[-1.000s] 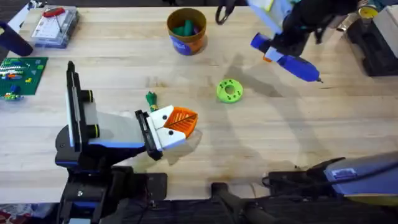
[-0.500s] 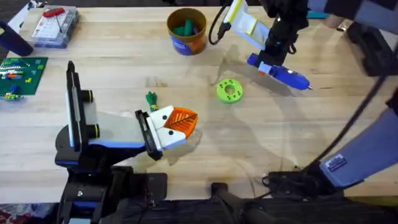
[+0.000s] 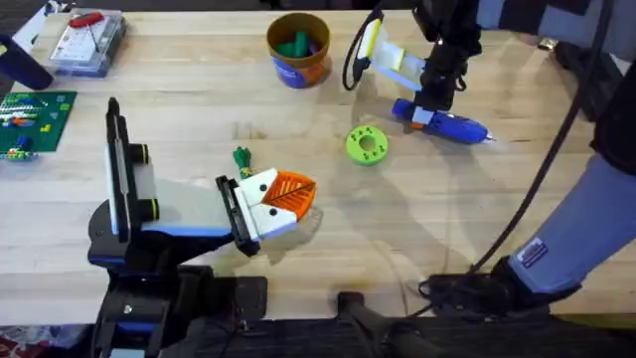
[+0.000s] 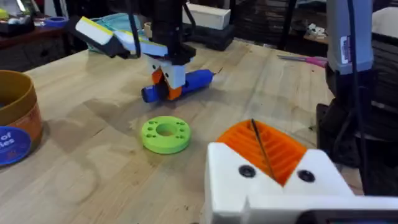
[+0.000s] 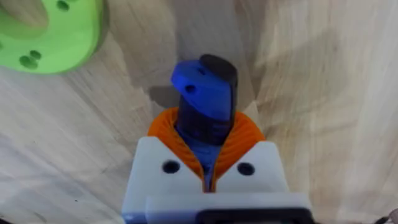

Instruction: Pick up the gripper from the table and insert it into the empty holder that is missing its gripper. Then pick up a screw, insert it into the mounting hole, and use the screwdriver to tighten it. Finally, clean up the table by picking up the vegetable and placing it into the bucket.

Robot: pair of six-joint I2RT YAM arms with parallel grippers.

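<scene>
The wooden counter (image 3: 467, 229) carries everything. The left arm is the biggest thing, at the near left side, with its tall black plate standing up. The left claw (image 3: 283, 196) sits at the left arm's front end. Its white fingers with orange pads look pressed together with nothing between them.

The right arm reaches to the far right part of the counter. The right claw (image 3: 429, 111) points down there and is closed on the screwdriver (image 3: 449, 124). It grips the blue body near the black cap end, and the wrist view shows the orange pads (image 5: 239, 134) hugging both sides of the blue body. The screwdriver lies almost flat on the counter. Its long side runs left to right, with the thin metal bit pointing to the right and the cap end to the left.

The bucket (image 3: 298, 50) stands at the far middle of the counter, well to the left of the screwdriver. A dark green vegetable (image 3: 294, 46) lies inside it. A lime-green disc (image 3: 367, 145) with holes lies just left of the screwdriver, between it and the left arm. A small green piece (image 3: 241, 159) lies on the counter right beside the left claw. A clear parts box (image 3: 87, 42) and a green board (image 3: 32, 119) sit at the far left.
</scene>
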